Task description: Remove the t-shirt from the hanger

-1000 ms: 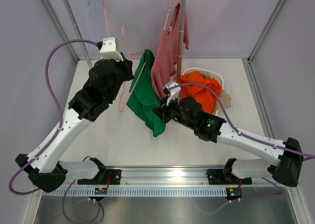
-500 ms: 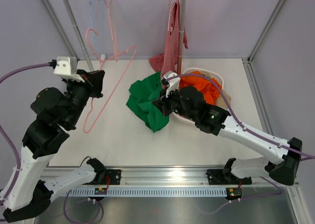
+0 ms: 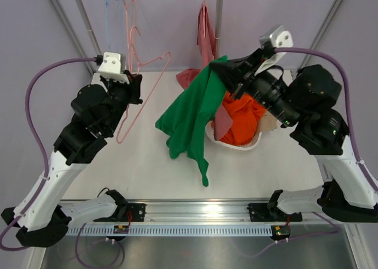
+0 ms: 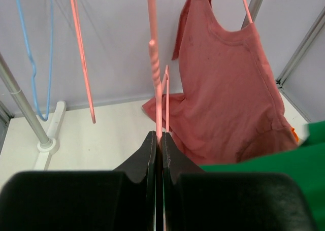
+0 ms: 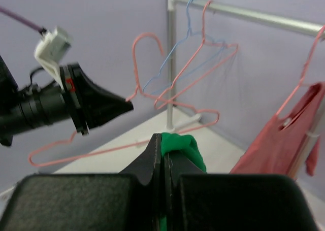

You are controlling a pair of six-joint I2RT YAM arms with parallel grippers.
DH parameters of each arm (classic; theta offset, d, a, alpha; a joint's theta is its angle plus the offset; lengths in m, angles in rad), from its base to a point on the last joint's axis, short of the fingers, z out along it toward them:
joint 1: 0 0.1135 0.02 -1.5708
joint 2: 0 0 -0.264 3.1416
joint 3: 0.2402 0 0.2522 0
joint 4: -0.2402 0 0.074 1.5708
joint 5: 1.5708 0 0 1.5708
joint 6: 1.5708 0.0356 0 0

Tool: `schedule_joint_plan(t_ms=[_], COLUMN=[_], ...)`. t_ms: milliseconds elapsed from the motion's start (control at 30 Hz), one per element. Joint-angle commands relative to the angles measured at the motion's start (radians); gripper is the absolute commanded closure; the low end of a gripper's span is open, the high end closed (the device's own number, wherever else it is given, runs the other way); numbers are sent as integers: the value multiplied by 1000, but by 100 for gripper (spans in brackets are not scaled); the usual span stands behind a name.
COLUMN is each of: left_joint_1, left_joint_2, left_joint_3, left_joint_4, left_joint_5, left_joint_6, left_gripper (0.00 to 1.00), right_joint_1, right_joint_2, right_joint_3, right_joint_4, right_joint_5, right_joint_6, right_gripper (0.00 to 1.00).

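Green t-shirt (image 3: 192, 112) is off the hanger (image 4: 154, 63) and hangs in the air from the right hand (image 3: 220, 65), above the middle of the counter (image 3: 142, 162). That hand is clamped on a bunched fold at the garment's top; the right wrist view shows the two fingers pressed together with green cloth bulging out just past them. From there the fabric falls in a long loose drape down and to the left, crossing in front of the left rim of the white basket (image 3: 236, 143). Whether its lowest tip touches the counter cannot be told.

The left hand (image 3: 137, 83) is well apart from it, raised at the left near the rail (image 5: 254, 15). Its fingers are closed on the bare pink wire of the hanger, which slants down across the counter with no cloth on it.

An orange cloth (image 3: 239, 118) fills the basket. A pink shirt (image 4: 228, 89) hangs from the rail on its own hanger, behind the green one. A blue hanger (image 4: 30, 63) hangs empty at the rail's left end.
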State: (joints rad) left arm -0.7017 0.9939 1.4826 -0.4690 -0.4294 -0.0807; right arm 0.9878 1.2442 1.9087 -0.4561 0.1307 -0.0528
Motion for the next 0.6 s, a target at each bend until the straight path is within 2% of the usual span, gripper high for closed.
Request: schedule_joint_plan(t_ms=[0,233,367,567], left_joint_1=[-1,-1,-1,-1], left_joint_2=[32,114,135,176], left_joint_3=[91,151,194,238], left_joint_4=[157,288,320,394], left_joint_5=[56,78,54,32], left_joint_6=[64,179,213,297], left_gripper=[100,100,100,100], right_joint_1=[-3,-12,-54,-182], right_joint_2=[55,228,267,259], right_joint_3=[143,511,599,581], right_joint_4=[-33,-46,38,258], right_joint_5=[105,253,290,282], right_joint_6=[-148,-350,-450,-535], right_gripper=[100,100,100,100])
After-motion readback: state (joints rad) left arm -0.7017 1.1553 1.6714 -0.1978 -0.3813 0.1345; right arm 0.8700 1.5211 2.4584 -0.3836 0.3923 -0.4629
